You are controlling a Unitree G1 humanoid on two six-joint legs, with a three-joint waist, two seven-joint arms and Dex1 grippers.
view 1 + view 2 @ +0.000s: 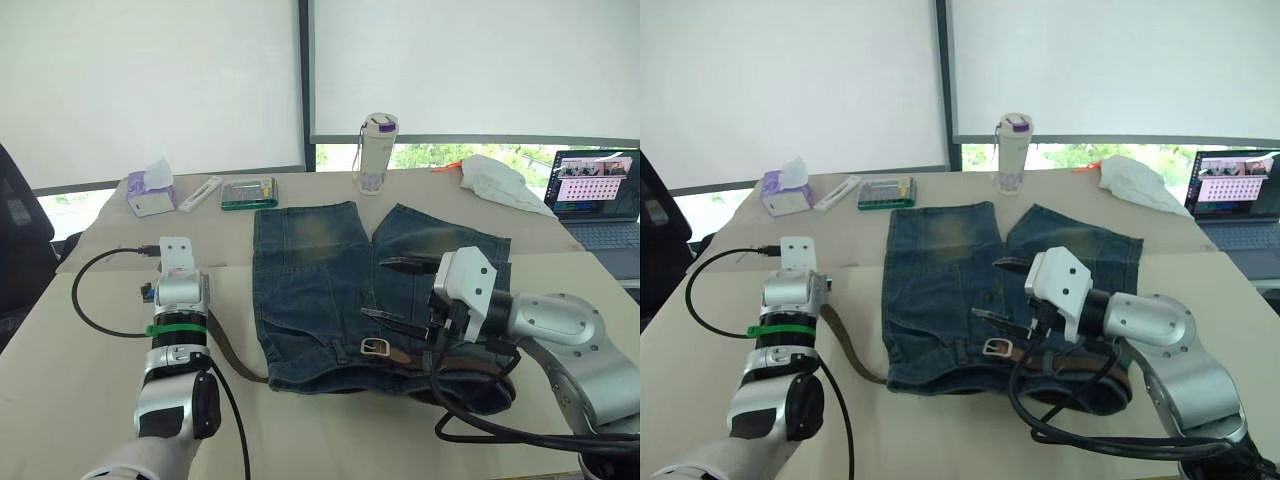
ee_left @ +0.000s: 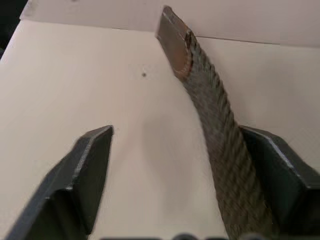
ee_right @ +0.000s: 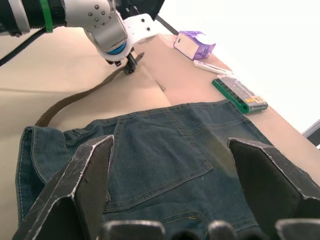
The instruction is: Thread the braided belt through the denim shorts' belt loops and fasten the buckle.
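The denim shorts [image 1: 310, 280] lie flat mid-table, waistband toward me. The braided belt [image 1: 232, 358] runs along the waistband; its free end trails out left over the table. The silver buckle [image 1: 375, 346] rests on the waistband near the middle, and more brown strap continues right under my right arm. I cannot make out the belt loops. My left gripper [image 2: 177, 135] is open over the belt's tip [image 2: 200, 85], which lies along one finger [image 2: 280, 170]. My right gripper [image 1: 395, 292] hovers open above the shorts, just beyond the buckle, holding nothing.
Along the far edge stand a purple tissue pack [image 1: 150, 190], a white stick [image 1: 200, 193], a green case [image 1: 248, 192], a bottle [image 1: 377, 153] and a white cloth [image 1: 500, 182]. A laptop [image 1: 598, 195] sits far right. A black cable [image 1: 90, 300] loops left.
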